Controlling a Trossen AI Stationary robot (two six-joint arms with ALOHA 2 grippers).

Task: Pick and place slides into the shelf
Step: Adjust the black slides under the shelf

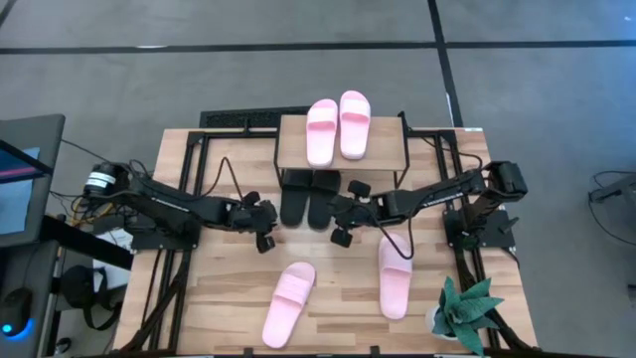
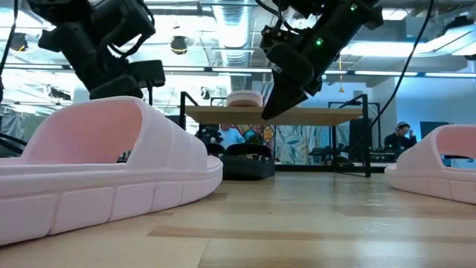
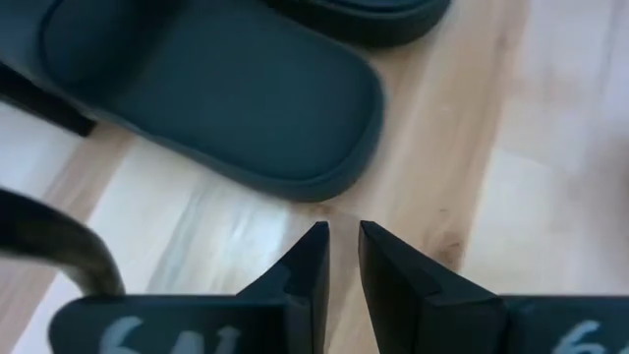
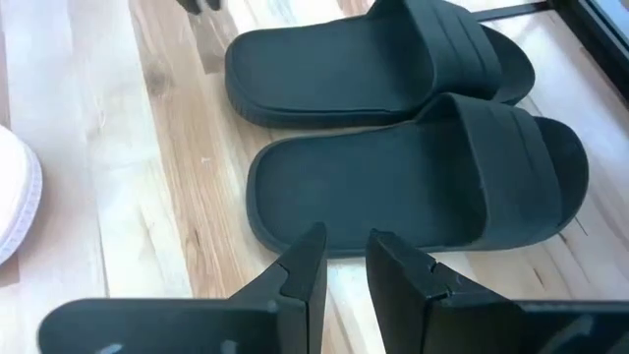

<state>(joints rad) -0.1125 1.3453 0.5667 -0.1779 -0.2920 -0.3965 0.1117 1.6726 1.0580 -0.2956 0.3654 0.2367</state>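
- Slides: pink pair [image 1: 338,127] atop the shelf [image 1: 288,149], upper centre; black pair [image 1: 308,197] beneath it; two pink [image 1: 289,303] on the worktop [image 1: 229,288], lower frame
- Left end effector [image 1: 266,237] and right end effector [image 1: 342,231]: fingers slightly apart, holding nothing, beside the black pair

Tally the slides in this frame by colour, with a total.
Pale pink slides: 4, two on the shelf top, two on the table
Black slides: 2, side by side under the shelf
Total: 6
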